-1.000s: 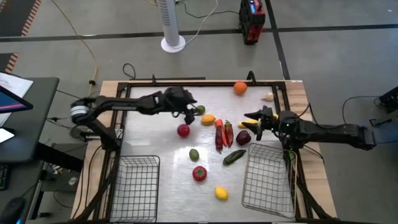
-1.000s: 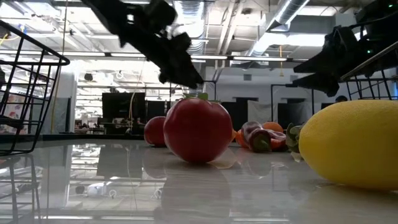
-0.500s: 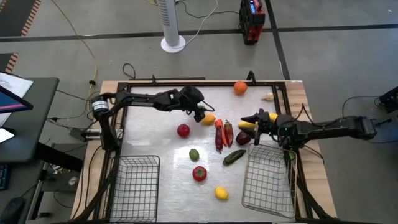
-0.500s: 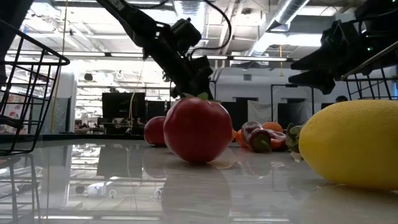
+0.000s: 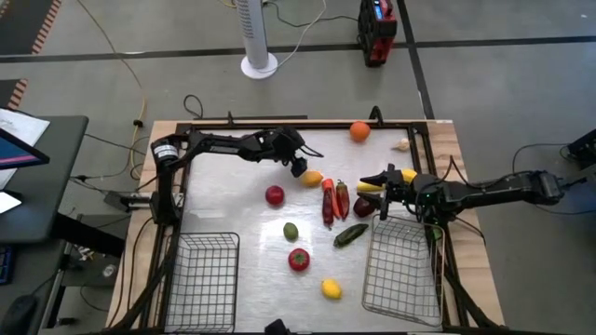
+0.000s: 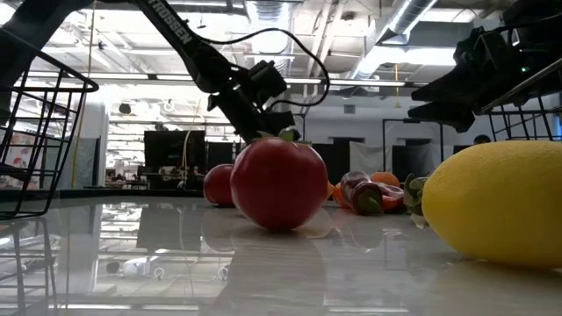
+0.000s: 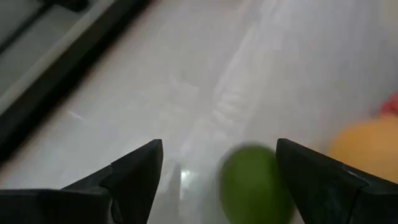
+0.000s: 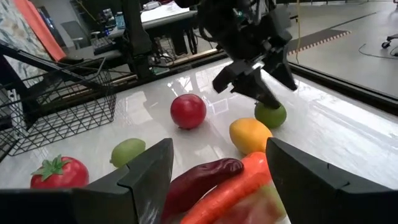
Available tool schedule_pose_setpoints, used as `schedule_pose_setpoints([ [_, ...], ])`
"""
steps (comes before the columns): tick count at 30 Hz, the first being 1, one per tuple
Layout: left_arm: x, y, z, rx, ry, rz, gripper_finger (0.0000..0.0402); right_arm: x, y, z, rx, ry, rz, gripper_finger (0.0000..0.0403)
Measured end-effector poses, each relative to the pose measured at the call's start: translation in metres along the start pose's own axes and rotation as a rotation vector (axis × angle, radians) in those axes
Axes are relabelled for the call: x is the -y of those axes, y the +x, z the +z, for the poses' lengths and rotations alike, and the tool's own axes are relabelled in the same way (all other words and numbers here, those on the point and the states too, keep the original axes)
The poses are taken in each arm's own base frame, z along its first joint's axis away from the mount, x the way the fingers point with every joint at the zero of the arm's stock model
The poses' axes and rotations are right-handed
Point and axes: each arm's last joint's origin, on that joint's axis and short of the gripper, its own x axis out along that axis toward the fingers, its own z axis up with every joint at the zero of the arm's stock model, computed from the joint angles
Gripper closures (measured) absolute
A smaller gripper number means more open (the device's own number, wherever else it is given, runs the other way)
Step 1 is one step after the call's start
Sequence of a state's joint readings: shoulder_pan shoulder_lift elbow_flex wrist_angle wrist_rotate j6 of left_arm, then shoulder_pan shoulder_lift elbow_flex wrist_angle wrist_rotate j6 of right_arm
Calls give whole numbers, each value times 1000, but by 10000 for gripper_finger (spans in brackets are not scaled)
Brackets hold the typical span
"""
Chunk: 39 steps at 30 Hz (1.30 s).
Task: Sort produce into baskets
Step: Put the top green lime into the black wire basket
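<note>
My left gripper [image 7: 214, 177] spread wide, small round green lime [image 7: 252, 190] on table between fingertips, off-centre toward one finger. I'd centre, lower, then squeeze gently. Right gripper [image 8: 214, 165] open, empty, near long orange carrot [image 8: 239, 180].

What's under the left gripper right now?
A green lime lies on the table between the open fingers of the left gripper, not gripped. An orange-yellow fruit lies beside it.
</note>
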<state>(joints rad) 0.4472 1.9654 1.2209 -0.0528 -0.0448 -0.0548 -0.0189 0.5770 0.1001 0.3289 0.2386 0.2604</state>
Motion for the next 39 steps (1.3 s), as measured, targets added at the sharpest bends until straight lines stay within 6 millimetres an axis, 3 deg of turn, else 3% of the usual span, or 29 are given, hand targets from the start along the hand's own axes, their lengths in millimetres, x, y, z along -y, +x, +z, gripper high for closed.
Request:
schedule_pose_setpoints([
  [7,10,15,-12,-39,28,-35,102,0,0,0,-2,0,0,117],
  [18,12,14,-18,-100,63,12,103,0,0,0,-3,2,0,117],
  [30,12,15,-18,-96,84,-4,189,0,0,0,-4,8,0,117],
  [35,12,13,-17,-95,103,-5,188,0,0,-1,-6,10,-1,117],
  [39,12,-4,-6,-59,132,-2,186,0,0,-1,-6,10,-1,117],
])
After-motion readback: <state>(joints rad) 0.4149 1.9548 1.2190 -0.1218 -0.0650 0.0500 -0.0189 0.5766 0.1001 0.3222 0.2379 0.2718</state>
